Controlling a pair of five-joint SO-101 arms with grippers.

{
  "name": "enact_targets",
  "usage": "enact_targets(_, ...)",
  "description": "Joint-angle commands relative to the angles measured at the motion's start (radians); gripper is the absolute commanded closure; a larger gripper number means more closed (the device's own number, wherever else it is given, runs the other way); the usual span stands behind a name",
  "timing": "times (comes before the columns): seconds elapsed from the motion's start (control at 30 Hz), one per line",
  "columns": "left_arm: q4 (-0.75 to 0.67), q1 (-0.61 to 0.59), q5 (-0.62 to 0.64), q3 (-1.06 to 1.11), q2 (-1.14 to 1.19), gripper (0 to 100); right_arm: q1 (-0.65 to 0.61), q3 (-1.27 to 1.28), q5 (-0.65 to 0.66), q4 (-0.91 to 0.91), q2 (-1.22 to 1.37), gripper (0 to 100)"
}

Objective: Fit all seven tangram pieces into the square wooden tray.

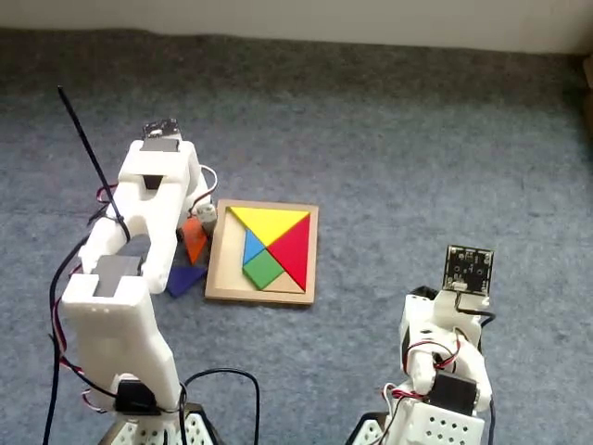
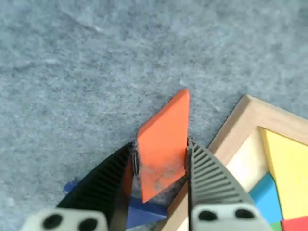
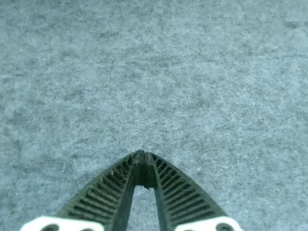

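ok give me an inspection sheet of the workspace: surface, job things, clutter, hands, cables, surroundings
surface: grey carpet
job's things: square wooden tray holds yellow piece, red piece, light blue piece and green piece, with part of its floor bare; orange piece and dark blue piece are outside, by its edge
clutter: nothing seen
hands: left hand shut on the orange piece beside the tray; right hand shut over bare carpet
cables: black cable looped near the left arm's base; red and white wires on the right arm
surroundings: pale wall along the far edge
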Motion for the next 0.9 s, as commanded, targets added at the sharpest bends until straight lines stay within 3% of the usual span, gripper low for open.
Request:
enact_targets(0.0, -0.003, -0.073, -0.049, -0.015, -0.077, 100, 0.015, 0.11, -0.008, -0.021, -0.015, 99.2)
enact_targets(0.43, -0.038, -0.087, -0.509, 0.073, -0.176, 100, 0.015, 0.11, -0.008, -0.021, -0.015, 99.2)
enact_targets(0.63, 0.018, -0.087, -0.624, -0.025, -0.174, 99, 0.015, 0.11, -0.008, -0.021, -0.015, 99.2)
enact_targets(0.87, 0.1, -0.088, -0.635, -0.094, -0.165, 79, 0.015, 0.11, -0.008, -0.021, -0.015, 99.2)
